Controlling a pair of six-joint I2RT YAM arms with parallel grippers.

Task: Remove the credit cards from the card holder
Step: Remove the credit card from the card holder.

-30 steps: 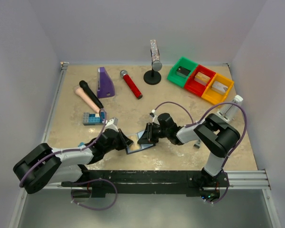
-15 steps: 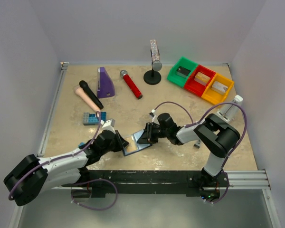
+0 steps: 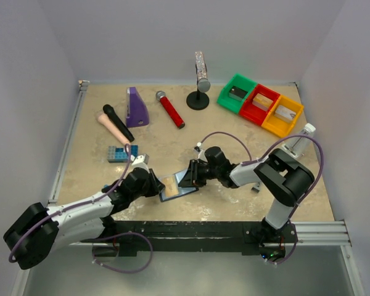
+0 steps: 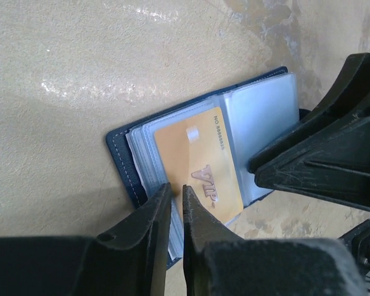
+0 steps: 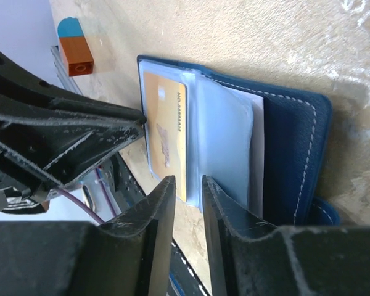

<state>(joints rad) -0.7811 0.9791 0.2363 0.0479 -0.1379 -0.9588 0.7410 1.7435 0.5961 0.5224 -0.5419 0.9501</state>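
The card holder [image 3: 184, 190] lies open near the table's front edge, navy outside with clear pockets inside; it also shows in the left wrist view [image 4: 118, 157] and the right wrist view [image 5: 290, 142]. An orange-gold credit card [image 3: 170, 184] [image 4: 197, 154] [image 5: 166, 129] lies across its pockets, partly out. My left gripper [image 3: 156, 185] [image 4: 176, 188] is almost closed on the card's near edge. My right gripper [image 3: 191, 177] [image 5: 189, 182] is part open at the edge of a clear pocket page on the other side. Other cards are hidden in the pockets.
A studded blue block [image 3: 120, 153] sits left of the holder. A black microphone [image 3: 118, 122], purple wedge [image 3: 136, 106], red microphone [image 3: 171, 109] and a stand [image 3: 199, 98] lie further back. Green [image 3: 237, 92], red [image 3: 259, 103] and yellow [image 3: 282, 115] bins stand back right.
My left gripper moved slightly left and opened a little. The holder's left page dropped flatter, and the orange card still shows. The right gripper barely moved.
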